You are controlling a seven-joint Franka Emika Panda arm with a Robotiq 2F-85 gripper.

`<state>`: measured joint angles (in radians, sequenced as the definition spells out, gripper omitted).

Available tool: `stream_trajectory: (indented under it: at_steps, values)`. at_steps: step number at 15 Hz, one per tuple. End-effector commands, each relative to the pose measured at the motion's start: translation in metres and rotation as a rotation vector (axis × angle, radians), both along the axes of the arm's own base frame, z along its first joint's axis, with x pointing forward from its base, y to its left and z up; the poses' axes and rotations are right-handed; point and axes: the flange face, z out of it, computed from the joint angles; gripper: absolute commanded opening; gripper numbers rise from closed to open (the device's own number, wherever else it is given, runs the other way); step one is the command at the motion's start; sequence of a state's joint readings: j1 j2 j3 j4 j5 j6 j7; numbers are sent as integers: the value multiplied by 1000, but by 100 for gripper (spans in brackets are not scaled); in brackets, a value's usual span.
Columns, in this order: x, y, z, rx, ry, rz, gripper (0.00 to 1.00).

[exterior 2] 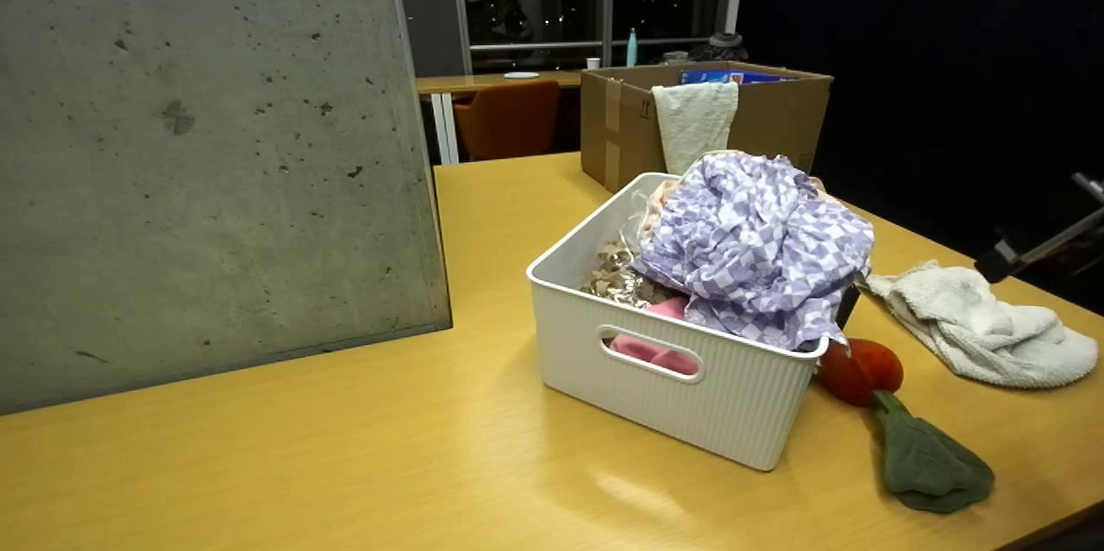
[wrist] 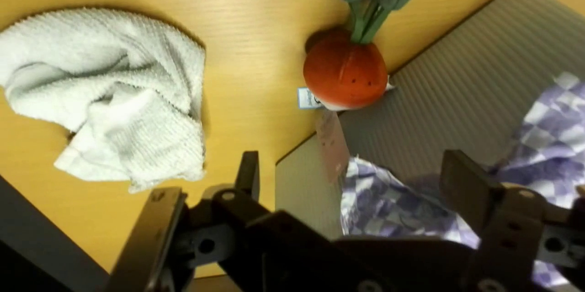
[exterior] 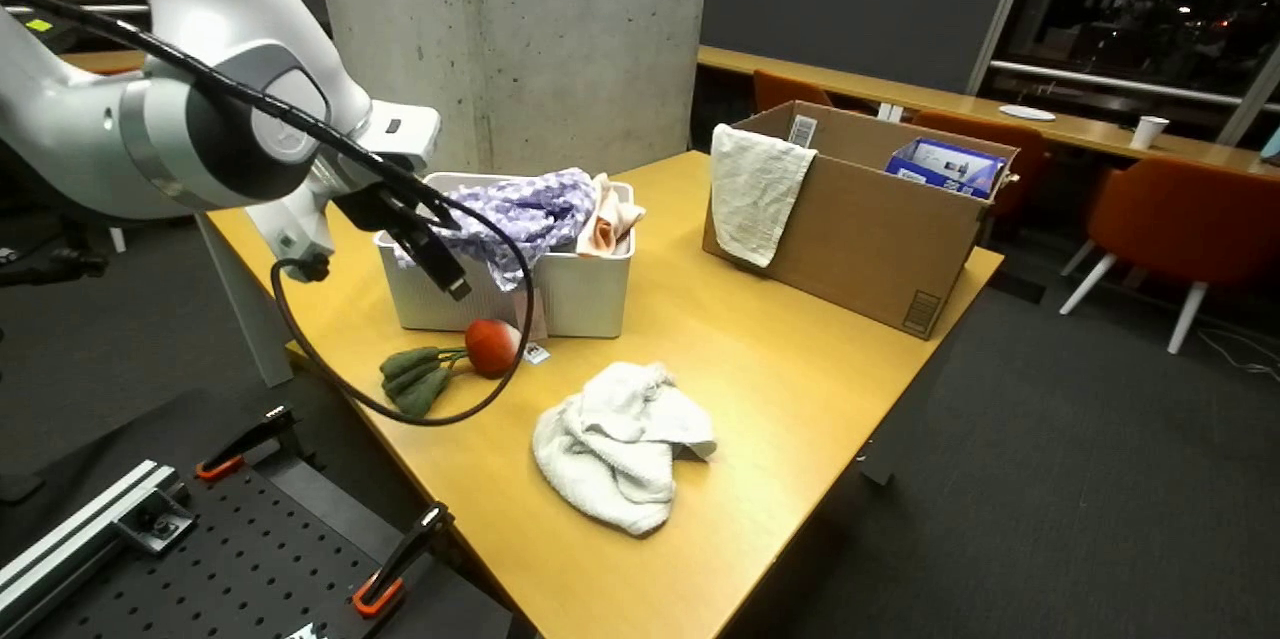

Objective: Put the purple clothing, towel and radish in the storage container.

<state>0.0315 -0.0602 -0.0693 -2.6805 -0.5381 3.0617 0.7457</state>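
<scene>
Robotiq gripper (wrist: 354,180) closest in wrist view, fingers spread wide, holding nothing, beside the light grey storage container (exterior 2: 673,409). Purple checkered clothing (exterior 2: 759,232) bunched inside container, part hanging over the rim; peach cloth (exterior: 608,219) next to it. Plush radish (wrist: 345,72), red with green leaves, on wooden table (exterior: 750,349), just beside container wall. White towel (exterior: 625,444) crumpled on table, apart from container. Cream cloth (exterior: 760,194) draped over side of cardboard box (exterior: 850,234), with blue carton (exterior: 945,169) inside.
</scene>
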Motion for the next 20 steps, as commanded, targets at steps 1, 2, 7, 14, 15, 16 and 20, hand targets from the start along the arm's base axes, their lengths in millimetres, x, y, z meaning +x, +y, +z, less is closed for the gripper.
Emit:
stream_trajectory:
  at_steps: [1, 2, 7, 14, 15, 16, 20]
  values:
    - [12, -14, -39, 21, 20, 13, 100]
    - [17, -14, -52, 27, 30, 18, 100]
    - [29, 1, -112, 49, 89, 83, 100]
    - [66, 4, -140, 32, 85, 138, 100]
    - [70, 3, -142, 32, 82, 140, 100]
    - [74, 3, -144, 30, 79, 144, 100]
    - [85, 6, -147, 26, 70, 160, 74]
